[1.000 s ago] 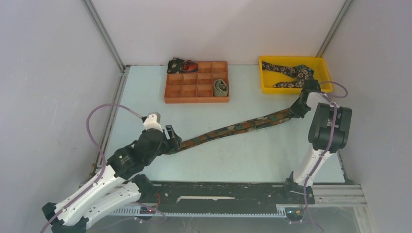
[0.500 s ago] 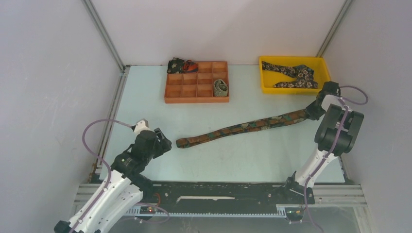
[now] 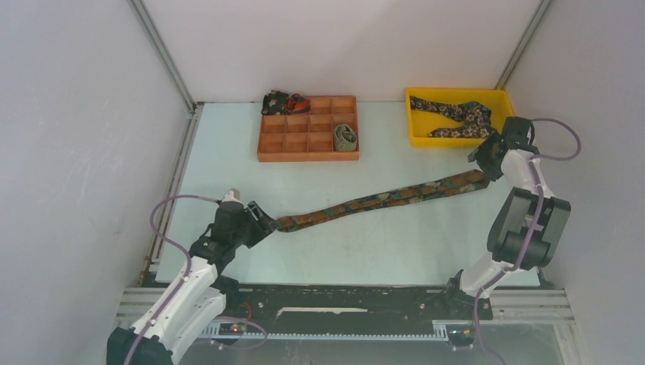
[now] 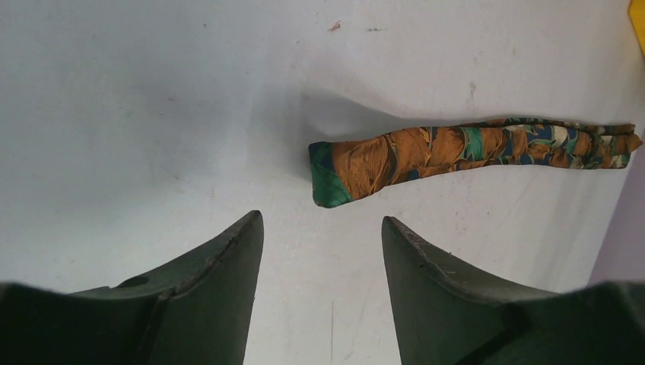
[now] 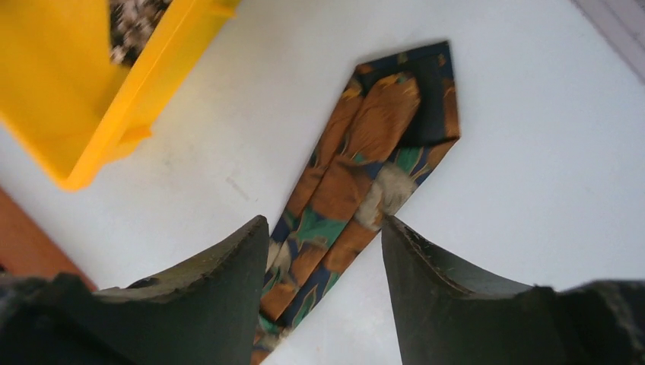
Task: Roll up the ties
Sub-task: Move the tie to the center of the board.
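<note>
Top external: one flat tie between left claw, right claw.

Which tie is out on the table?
The orange-and-green tie stretched diagonally across the table; the floral one lies in the yellow tray, the olive coil in the organizer.

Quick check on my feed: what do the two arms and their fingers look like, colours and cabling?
The left arm and right arm have white links with black joint housings. A purple cable loops along each. The fingers are dark, matte, tapered wedges; no markings show.
</note>
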